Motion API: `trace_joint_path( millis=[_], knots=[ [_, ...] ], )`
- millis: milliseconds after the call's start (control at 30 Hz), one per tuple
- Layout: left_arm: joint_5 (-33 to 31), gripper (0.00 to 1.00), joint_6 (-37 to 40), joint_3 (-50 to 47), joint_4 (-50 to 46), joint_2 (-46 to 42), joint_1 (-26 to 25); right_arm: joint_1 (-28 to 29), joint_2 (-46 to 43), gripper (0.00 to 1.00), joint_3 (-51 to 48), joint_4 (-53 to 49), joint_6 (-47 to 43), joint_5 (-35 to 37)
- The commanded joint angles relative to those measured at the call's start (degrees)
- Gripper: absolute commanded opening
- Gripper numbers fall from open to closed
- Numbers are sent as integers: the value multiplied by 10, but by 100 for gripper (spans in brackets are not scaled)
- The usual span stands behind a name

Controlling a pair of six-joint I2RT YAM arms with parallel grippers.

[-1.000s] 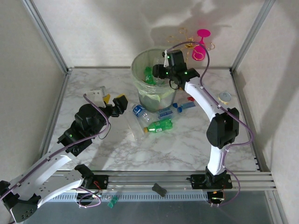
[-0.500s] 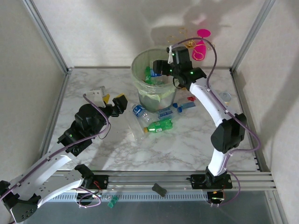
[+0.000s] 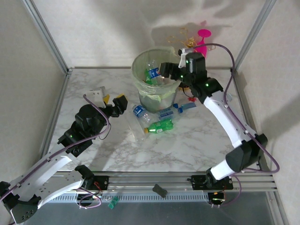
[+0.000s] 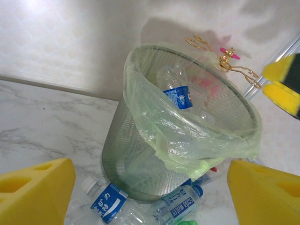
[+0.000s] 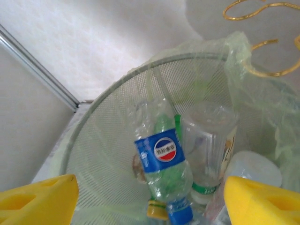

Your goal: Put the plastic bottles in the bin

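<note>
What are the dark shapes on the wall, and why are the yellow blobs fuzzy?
Top external view: the dark shapes are shadows on the back wall above the bin. Left wrist view: the blobs are pads of the left gripper, near the lens, so soft. Right wrist view: pads of the right gripper blur likewise.

The top camera looks down from above and behind at the whole surface (image 3: 187, 150). The left wrist camera faces the bin (image 4: 136, 154) from above and to one side; the right wrist camera peers close into its mouth. All 3 share the bin.
</note>
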Motion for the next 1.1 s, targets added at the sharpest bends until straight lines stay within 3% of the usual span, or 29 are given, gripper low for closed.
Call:
trace_joint_path(
  millis=[0,200,533,900,1067],
  knots=[
    [-15,84,5,-6,-1,-9,-3,1,-53,79,-51,42,39,-31],
    [-2,84,-7,6,-17,-6,-4,2,-148,78,-147,50,66,-46],
    [-35,84,4,-12,-34,-17,-4,-3,-297,78,-294,15,65,38],
    [-19,84,8,-23,-24,13,-4,-90,-340,75,-378,37,121,26],
    [-14,84,6,-25,-24,14,-4,-132,-325,75,-413,64,160,-16]
  ],
)
